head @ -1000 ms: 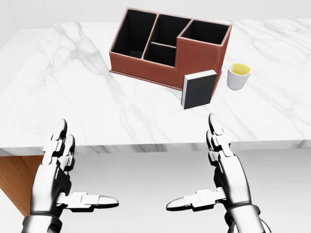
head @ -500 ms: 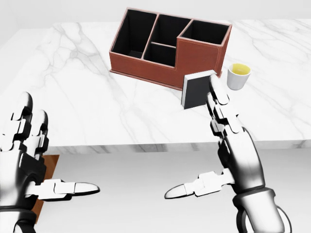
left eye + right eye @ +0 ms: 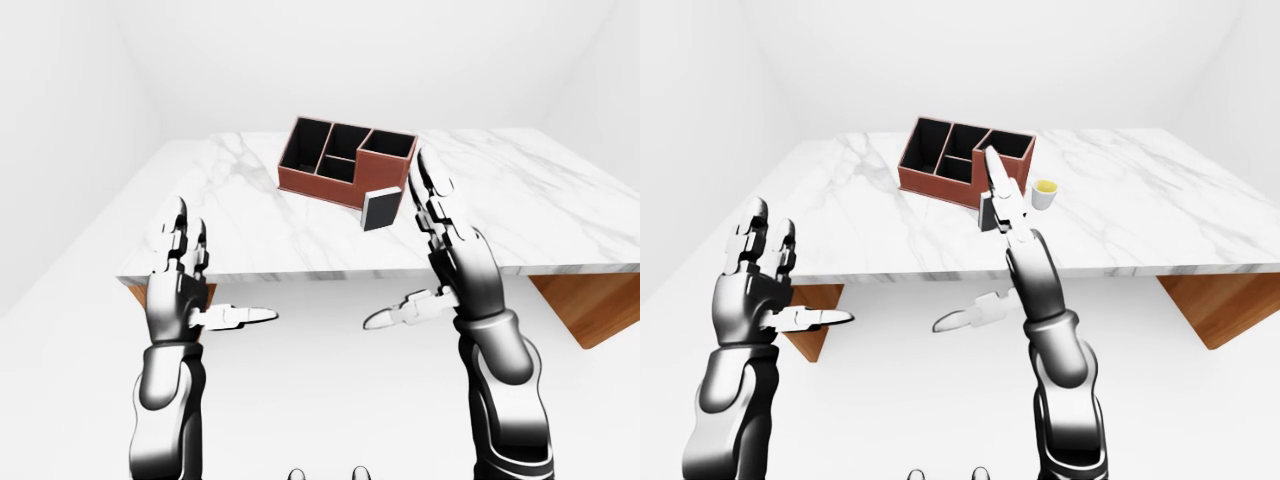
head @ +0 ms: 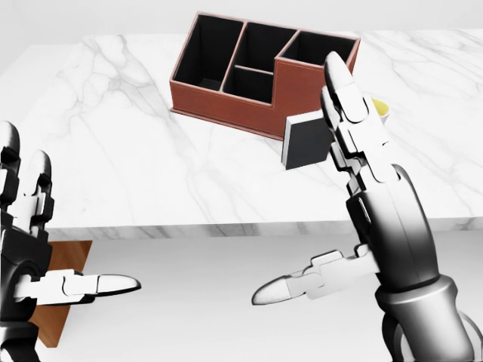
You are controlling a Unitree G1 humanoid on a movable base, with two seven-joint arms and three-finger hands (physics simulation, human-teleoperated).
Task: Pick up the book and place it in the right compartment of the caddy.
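Clearly the reach step was in hand; nothing was grasped. The book (image 4: 308,141), dark with a pale edge, stood on the marble bench (image 4: 136,151), leaning against the near wall of the brown caddy (image 4: 260,75), just below its taller right compartment (image 4: 317,49). A white cup (image 3: 1044,194) with yellow contents sat just right of the caddy.

The right hand (image 4: 355,143) was raised over the near bench edge, fingers (image 4: 343,94) straight and extended, thumb held out sideways; in the head view it overlapped the book's right edge and hid most of the cup. Whether it touched the book could not be told. The left hand (image 4: 26,241) hung off the bench at near left, fingers spread likewise, holding nothing.

Judgement: the next move called for bringing fingers and thumb round the book's two faces, closing, lifting clear of the caddy wall, then lowering into the right compartment. The cup stood near enough to be knocked.
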